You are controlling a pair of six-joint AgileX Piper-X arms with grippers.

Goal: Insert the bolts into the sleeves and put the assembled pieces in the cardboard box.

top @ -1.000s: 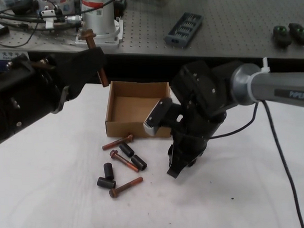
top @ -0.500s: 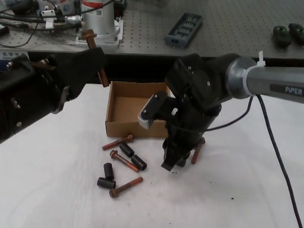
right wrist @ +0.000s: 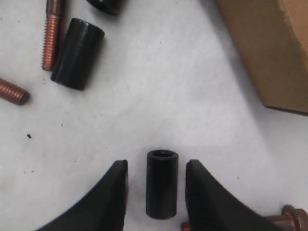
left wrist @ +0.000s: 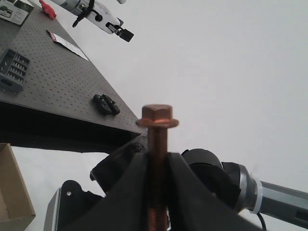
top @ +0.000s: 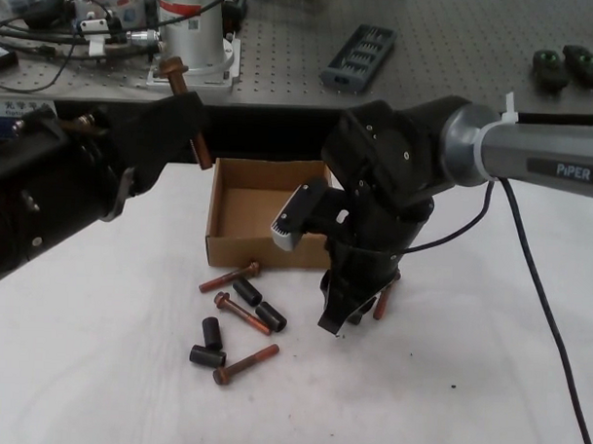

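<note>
- The left hand is pinching a copper bolt by its shank. It is holding the bolt upright, head on top, raised above the bench beyond the far left corner of the cardboard box.
- The right hand is sitting low over the bench just off the box's near right corner. Its fingers are spread to either side of a black sleeve.
- A sliver of bench is showing between the sleeve and each finger, so this hand is gripping nothing yet.
- The sleeve is lying on the bench near the box but apart from it, with its open bore showing at one end.
- A stray bolt is lying just beside the right hand, off the same near right corner of the box.
- Spare bolts and spare sleeves are lying scattered in front of the box's near left half, none of them joined.
- Judging from this, the step in hand is picking up a sleeve to mate with the waiting bolt, and the task is looking to be at an early stage.
- The next move is probably calling for the right fingers to close squarely on the sleeve's sides.
- After that, the sleeve is likely needing to be lifted and turned so its bore is lining up with the bolt's threaded end.
- The sleeve is looking smooth and liable to roll or slip, so an off-centre squeeze is risking a lost grip.
- The stray bolt is lying near enough to get nudged.
</note>
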